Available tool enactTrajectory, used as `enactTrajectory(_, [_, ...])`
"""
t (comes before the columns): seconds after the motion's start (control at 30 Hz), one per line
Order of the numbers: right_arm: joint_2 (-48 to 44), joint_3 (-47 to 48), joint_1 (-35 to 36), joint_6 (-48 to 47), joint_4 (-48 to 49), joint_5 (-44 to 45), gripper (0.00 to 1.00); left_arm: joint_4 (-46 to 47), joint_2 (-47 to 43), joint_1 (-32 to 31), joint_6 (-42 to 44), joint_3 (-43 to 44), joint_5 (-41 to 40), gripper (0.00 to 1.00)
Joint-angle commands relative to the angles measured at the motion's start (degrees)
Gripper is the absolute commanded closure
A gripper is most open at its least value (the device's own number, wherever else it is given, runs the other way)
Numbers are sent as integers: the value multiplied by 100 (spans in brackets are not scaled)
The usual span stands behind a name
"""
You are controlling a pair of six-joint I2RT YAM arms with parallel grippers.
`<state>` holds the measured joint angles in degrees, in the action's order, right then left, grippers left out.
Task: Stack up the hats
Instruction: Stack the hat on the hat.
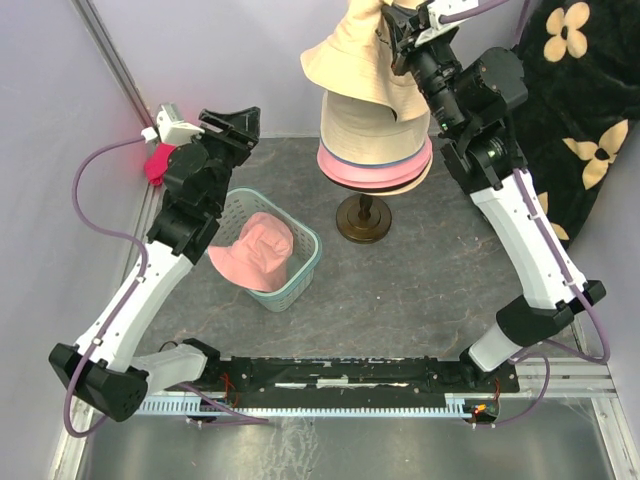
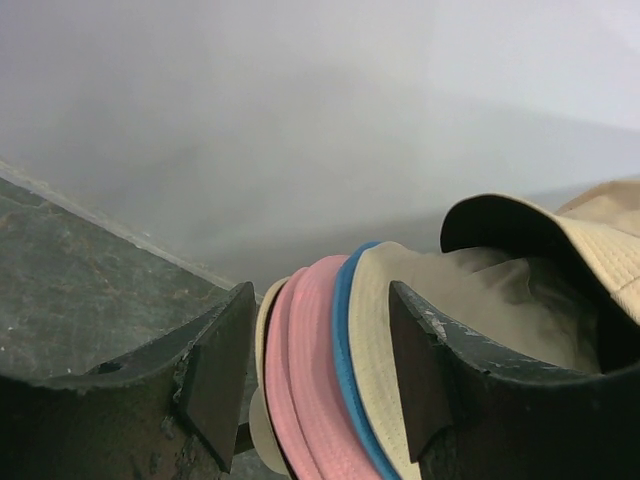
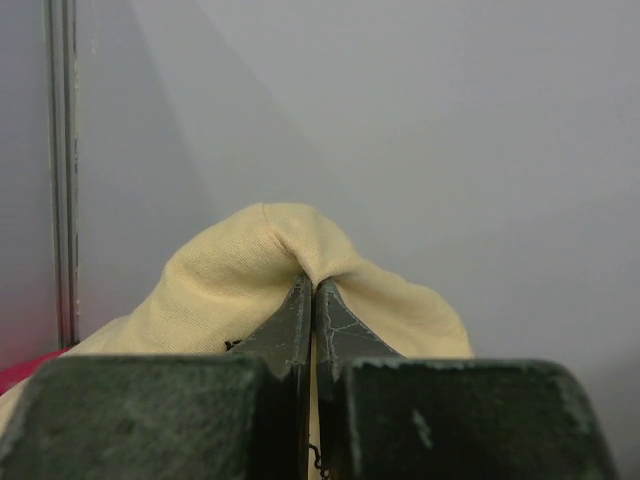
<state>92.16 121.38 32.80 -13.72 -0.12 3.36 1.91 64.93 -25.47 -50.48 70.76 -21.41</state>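
The right gripper (image 3: pixel 313 290) is pinching a fold of the beige hat (image 1: pixel 350 55), jaws closed tight on the cloth, and is holding it just above the stack of hats (image 1: pixel 372 150) on the stand (image 1: pixel 363 218). The left gripper (image 1: pixel 238 125) is hanging open and empty near the basket (image 1: pixel 310 250), where a pink hat (image 1: pixel 258 252) is lying. I judge that the placing step is in hand. Next, the hat needs lowering, centred over the stack, before release.

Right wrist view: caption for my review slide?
Right gripper shut on a pinched fold of the beige hat, plain grey wall behind.
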Motion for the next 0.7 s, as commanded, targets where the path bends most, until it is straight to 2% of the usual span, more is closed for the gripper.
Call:
enactTrajectory(0.0, [-210, 356, 8, 80, -335, -392, 98, 363, 154, -8, 222, 372, 219, 37])
enactTrajectory(0.67, [-85, 328, 4, 434, -1221, -722, 98, 521, 562, -106, 125, 789, 430, 34])
